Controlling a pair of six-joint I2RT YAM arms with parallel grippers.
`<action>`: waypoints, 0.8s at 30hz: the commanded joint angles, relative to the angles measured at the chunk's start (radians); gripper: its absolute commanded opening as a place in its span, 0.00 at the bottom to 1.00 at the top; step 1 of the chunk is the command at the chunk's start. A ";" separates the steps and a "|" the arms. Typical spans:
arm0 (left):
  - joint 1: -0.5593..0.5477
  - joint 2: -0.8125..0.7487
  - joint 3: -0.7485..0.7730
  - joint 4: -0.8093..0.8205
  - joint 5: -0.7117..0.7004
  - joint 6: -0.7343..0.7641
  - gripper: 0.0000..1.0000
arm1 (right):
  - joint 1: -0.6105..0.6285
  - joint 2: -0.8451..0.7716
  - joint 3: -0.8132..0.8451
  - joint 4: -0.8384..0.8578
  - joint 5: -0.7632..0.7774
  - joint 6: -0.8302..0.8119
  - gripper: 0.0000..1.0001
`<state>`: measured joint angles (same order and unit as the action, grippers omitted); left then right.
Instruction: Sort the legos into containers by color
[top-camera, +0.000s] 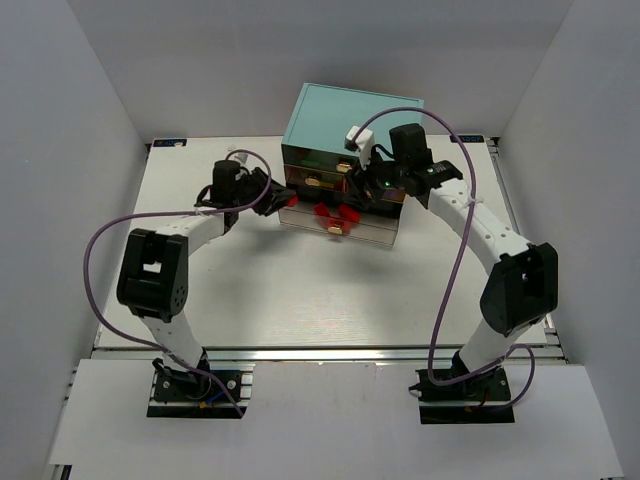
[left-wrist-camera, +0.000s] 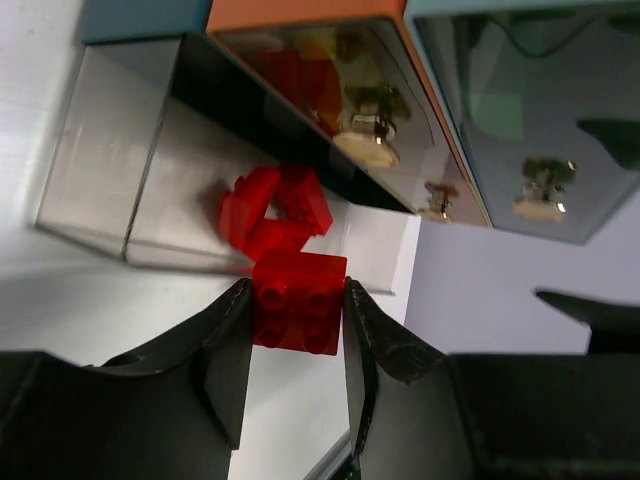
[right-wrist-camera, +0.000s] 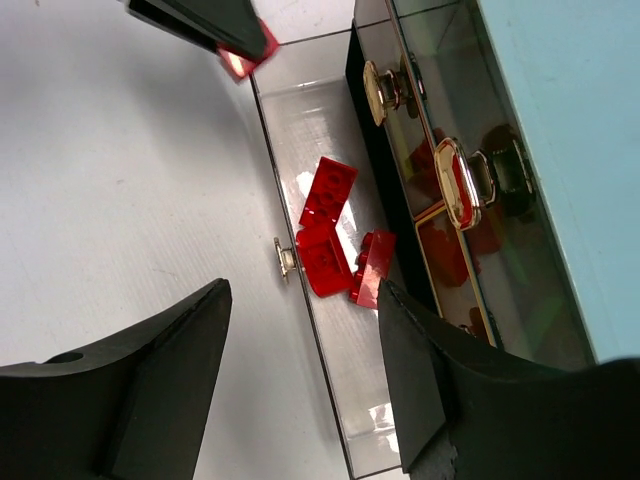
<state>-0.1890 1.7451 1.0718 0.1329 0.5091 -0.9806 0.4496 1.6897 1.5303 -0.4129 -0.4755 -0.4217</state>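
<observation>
- Drawer (right-wrist-camera: 300, 110) pulled out of teal-topped cabinet (top-camera: 350, 115), three red legos (right-wrist-camera: 330, 255) inside
- Left gripper (left-wrist-camera: 296, 295) at its end, clamped on a red brick (left-wrist-camera: 300, 320)
- Right gripper (right-wrist-camera: 302, 300) above it, wide open, empty

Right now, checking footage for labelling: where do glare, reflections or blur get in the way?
Left wrist: the held red brick is sharp, the closed drawers mirror and blur. Right wrist: white glare streaks the open drawer. Top external: even light, things small.
</observation>
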 joint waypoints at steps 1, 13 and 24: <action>-0.035 0.033 0.100 -0.025 -0.112 -0.040 0.04 | -0.011 -0.070 -0.033 0.055 -0.020 0.009 0.66; -0.064 0.133 0.258 -0.127 -0.178 -0.027 0.66 | -0.012 -0.088 -0.068 -0.013 -0.078 -0.100 0.74; -0.040 -0.062 0.240 -0.200 -0.190 0.048 0.15 | 0.014 0.036 -0.039 -0.337 -0.241 -0.638 0.00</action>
<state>-0.2394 1.8526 1.3067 -0.0280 0.3439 -0.9886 0.4484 1.6772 1.4647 -0.6151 -0.6716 -0.8463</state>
